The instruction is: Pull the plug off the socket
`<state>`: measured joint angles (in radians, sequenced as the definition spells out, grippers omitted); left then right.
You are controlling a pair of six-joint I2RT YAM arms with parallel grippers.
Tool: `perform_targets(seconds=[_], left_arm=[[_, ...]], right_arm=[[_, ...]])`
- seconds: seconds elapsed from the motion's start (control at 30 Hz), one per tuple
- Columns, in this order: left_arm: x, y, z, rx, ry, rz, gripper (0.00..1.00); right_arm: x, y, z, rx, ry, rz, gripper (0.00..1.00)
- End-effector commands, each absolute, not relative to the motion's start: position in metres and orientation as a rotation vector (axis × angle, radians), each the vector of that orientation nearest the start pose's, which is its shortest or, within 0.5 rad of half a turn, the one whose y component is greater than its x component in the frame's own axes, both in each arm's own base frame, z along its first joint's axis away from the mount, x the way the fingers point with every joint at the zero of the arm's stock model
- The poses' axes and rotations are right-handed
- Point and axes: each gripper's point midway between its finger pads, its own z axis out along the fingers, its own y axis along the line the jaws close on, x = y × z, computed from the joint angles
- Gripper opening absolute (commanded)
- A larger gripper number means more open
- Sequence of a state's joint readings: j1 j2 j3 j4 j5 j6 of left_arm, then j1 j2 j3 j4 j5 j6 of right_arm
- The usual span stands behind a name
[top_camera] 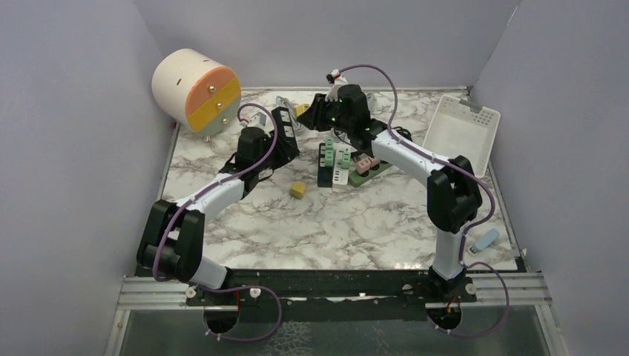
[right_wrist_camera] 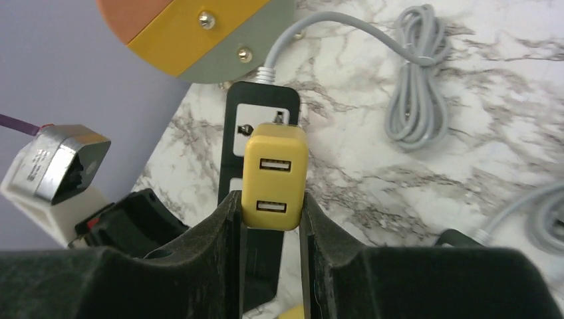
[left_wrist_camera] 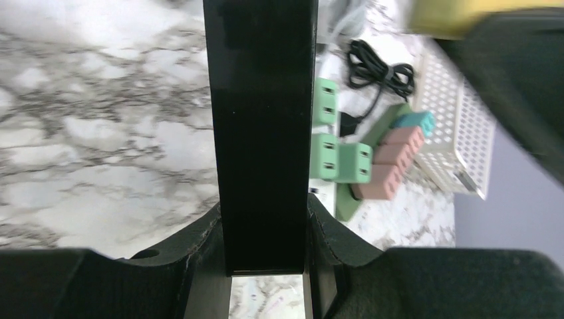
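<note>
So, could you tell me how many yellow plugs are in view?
2. One yellow plug is out of the black strip, between the right gripper's fingers; the other lies loose on the table. Some may be hidden behind arms.

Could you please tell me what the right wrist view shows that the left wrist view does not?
Only the right wrist: the yellow plug face-on between the right jaws, a coiled grey cable and the round drawer unit. Only the left wrist: green adapters, pink plugs, a white basket, a black cord. Both: the black power strip, which the left jaws clamp, and the marble table.
</note>
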<state>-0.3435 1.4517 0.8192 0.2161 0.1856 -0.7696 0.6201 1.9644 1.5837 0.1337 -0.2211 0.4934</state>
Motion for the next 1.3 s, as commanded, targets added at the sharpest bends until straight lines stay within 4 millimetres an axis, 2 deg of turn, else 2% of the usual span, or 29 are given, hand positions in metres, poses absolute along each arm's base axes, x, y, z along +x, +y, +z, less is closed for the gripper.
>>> perform_targets(seconds=[0.0,0.07,0.1,0.17,0.23,0.3,0.4,0.5,0.63,0.73,0.83,0.9,0.93,1.0,1.13,1.27], left_arm=[[0.398,-0.172,0.131,-0.447,2.101,-0.748,0.00],[0.399,-0.171,0.130,-0.450,2.100,-0.747,0.00],[0.400,-0.171,0.128,-0.451,2.103,-0.746,0.00],[0.401,-0.170,0.127,-0.445,2.108,-0.742,0.00],[0.403,-0.165,0.126,-0.439,2.111,-0.730,0.00],[0.405,-0.158,0.123,-0.434,2.129,-0.731,0.00],[0.406,-0.146,0.117,-0.421,2.163,-0.768,0.00],[0.401,-0.138,0.107,-0.393,2.217,-0.773,0.00],[0.395,-0.139,0.090,-0.340,2.321,-0.808,0.00],[0.392,-0.143,0.079,-0.314,2.361,-0.851,0.00],[0.394,-0.142,0.073,-0.306,2.377,-0.858,0.01],[0.396,-0.139,0.074,-0.289,2.390,-0.843,0.06],[0.395,-0.137,0.066,-0.290,2.421,-0.829,0.09],[0.396,-0.132,0.065,-0.273,2.437,-0.800,0.15],[0.398,-0.122,0.069,-0.267,2.450,-0.744,0.29],[0.397,-0.121,0.074,-0.220,2.450,-0.739,0.45]], right_arm=[[0.438,0.375,0.304,-0.283,1.759,0.827,0.01],[0.418,0.381,0.314,-0.370,1.671,1.022,0.01],[0.419,0.376,0.307,-0.340,1.711,1.040,0.01],[0.425,0.373,0.298,-0.344,1.781,0.923,0.01],[0.407,0.382,0.300,-0.450,1.754,1.070,0.01],[0.383,0.385,0.290,-0.546,1.783,1.247,0.01],[0.348,0.377,0.256,-0.710,1.909,1.289,0.01],[0.311,0.352,0.209,-0.736,2.050,1.268,0.01],[0.252,0.332,0.159,-0.827,2.236,1.400,0.01],[0.226,0.323,0.130,-0.827,2.339,1.481,0.01],[0.224,0.323,0.112,-0.818,2.393,1.495,0.01],[0.227,0.324,0.100,-0.811,2.461,1.485,0.01],[0.230,0.325,0.093,-0.806,2.491,1.474,0.01],[0.236,0.329,0.085,-0.791,2.519,1.473,0.01],[0.251,0.336,0.071,-0.759,2.559,1.455,0.01],[0.264,0.341,0.048,-0.728,2.615,1.404,0.05]])
